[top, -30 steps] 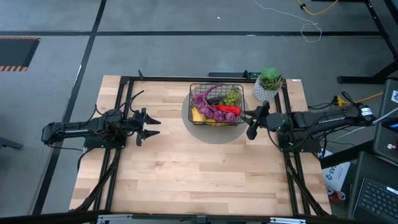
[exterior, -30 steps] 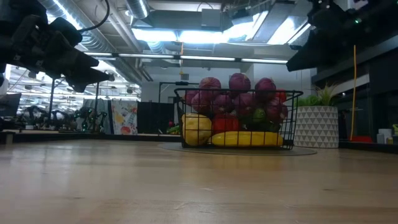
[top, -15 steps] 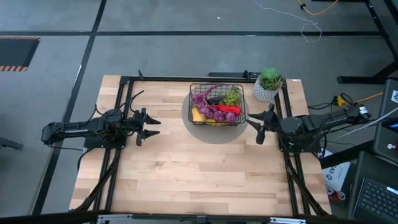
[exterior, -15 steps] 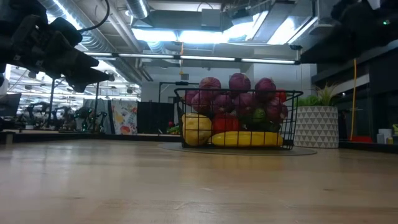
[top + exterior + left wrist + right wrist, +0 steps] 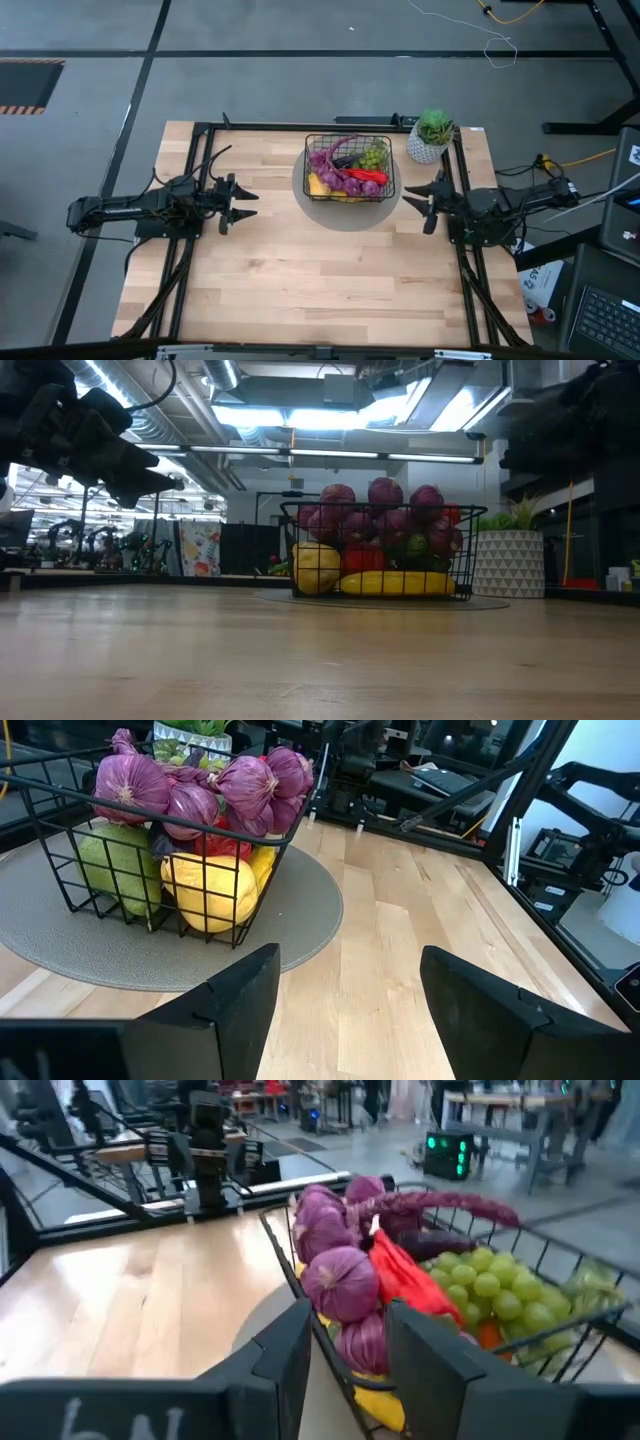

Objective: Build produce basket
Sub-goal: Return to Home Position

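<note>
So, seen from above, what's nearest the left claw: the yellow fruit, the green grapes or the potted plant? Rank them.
1. Yellow fruit, in the corner of the basket nearest the left gripper.
2. Green grapes, on the basket's far side.
3. Potted plant, standing past the basket, farther right.

**Item count: table and basket contents**

I count one black wire-mesh rectangular basket, one grey round mat, one green plant in a white speckled pot, and two two-finger grippers: left gripper and right gripper. Inside the basket I count one yellow banana, one red chili, one bunch of green grapes, one yellow round fruit, one green fruit, and at least four purple rounded pieces; I cannot read the exact purple total.
</note>
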{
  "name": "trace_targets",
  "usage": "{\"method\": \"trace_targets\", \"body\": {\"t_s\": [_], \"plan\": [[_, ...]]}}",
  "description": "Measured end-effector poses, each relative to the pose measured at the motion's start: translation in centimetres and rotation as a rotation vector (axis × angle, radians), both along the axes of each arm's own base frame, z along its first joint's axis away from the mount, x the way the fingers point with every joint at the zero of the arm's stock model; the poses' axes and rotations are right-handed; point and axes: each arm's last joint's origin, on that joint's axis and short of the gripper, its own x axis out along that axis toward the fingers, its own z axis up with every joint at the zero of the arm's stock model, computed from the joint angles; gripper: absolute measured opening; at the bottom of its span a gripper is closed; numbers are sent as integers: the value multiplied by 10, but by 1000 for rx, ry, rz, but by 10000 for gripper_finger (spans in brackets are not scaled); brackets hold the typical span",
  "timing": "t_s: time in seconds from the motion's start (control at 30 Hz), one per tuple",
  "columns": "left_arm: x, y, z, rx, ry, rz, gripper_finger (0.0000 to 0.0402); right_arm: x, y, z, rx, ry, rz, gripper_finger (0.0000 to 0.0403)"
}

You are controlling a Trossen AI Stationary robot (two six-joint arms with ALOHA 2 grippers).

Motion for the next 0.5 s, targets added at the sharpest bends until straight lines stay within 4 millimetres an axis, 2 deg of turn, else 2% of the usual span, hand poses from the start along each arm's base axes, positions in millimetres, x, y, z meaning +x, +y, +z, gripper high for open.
{"method": "trace_targets", "body": {"t_s": [0.07,0.27,0.5], "plan": [[0,0,0,0,0,0,238,-3,0,1,-31,-18,18,130],[0,0,0,0,0,0,238,-10,3,12,-170,-119,256,130],[0,0,0,0,0,0,238,-13,-2,11,-181,-115,209,130]]}}
